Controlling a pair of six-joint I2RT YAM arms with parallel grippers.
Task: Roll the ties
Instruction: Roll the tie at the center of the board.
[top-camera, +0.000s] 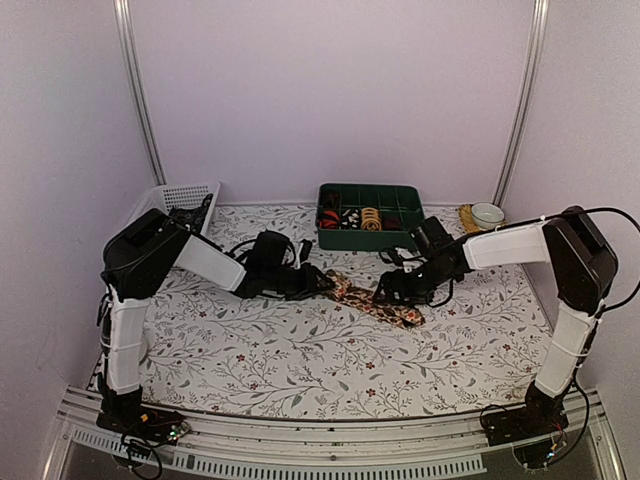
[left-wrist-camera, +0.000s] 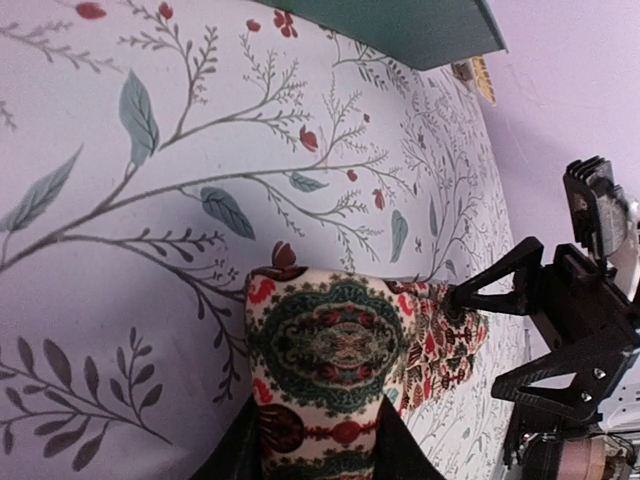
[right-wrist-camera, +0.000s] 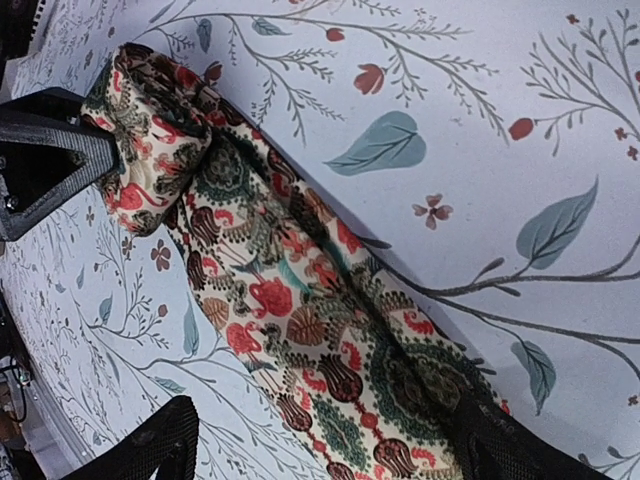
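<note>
**A:** What sits around the work, and does anything block it?

**B:** In the overhead view a green tray (top-camera: 365, 238) stands just above the frame's centre. Several rolled ties (top-camera: 371, 219) sit in its compartments. A white basket (top-camera: 190, 193) is at the upper left with something dark inside; I cannot tell what. A small bowl (top-camera: 488, 213) sits at the upper right. All three stand apart from the arms, and nothing lies across the middle.

**A:** And the tie itself?

**B:** The tie (top-camera: 385, 305) lies flat just below the tray. It runs diagonally from centre toward lower right, with one arm at each end.

**A:** The pincers?

**B:** The left gripper (left-wrist-camera: 320, 455) is closed on the tie's end, with the patterned cloth pinched between its dark fingers at the bottom of its wrist view. The right gripper (right-wrist-camera: 325, 450) is spread wide, one finger on each side of the tie. Its right-hand finger touches the cloth's edge but grips nothing.

**A:** The surface and room?

**B:** A pale tablecloth (top-camera: 300, 350) printed with branches, grey-blue leaves and small red flowers covers the table. Plain lilac walls (top-camera: 330, 90) stand behind, with slanting metal rails (top-camera: 140, 90) at both sides.
</note>
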